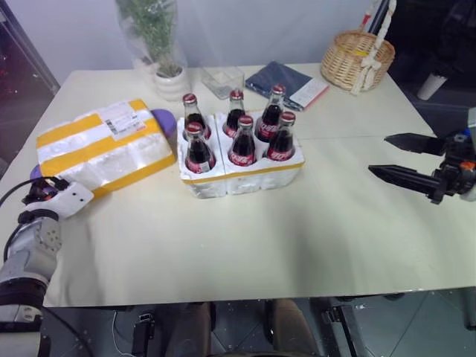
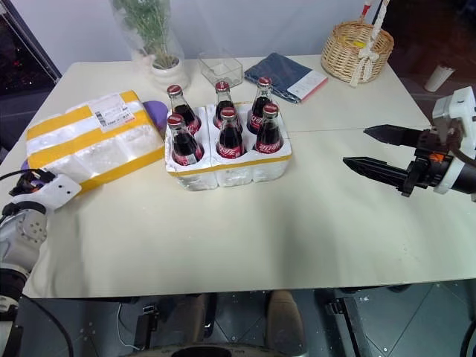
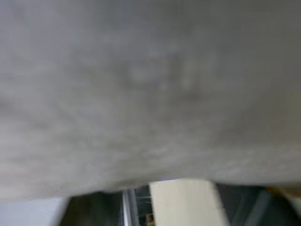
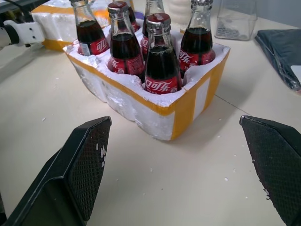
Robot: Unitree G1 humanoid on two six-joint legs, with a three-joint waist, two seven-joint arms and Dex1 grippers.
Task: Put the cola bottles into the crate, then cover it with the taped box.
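Observation:
Six cola bottles [image 1: 243, 141] with red caps stand in the wells of the crate [image 1: 242, 177], a low white styrofoam tray with a yellow band, at the table's middle. The taped box [image 1: 104, 145], white with yellow bands and a label on top, lies to the crate's left. My left gripper [image 1: 41, 187] is at the box's near left corner, close against it; whether it touches is unclear. My right gripper [image 1: 379, 155] hovers open to the crate's right with nothing in it, pointing at the crate [image 4: 164, 110]; its black fingers [image 4: 87, 157] stand wide apart.
A purple object [image 1: 163, 119] peeks from behind the taped box. At the back stand a potted plant [image 1: 169, 78], a clear container [image 1: 222, 80], a dark blue booklet [image 1: 286, 82] and a wicker basket [image 1: 357, 59]. Bare tabletop [image 1: 297, 238] lies in front of the crate.

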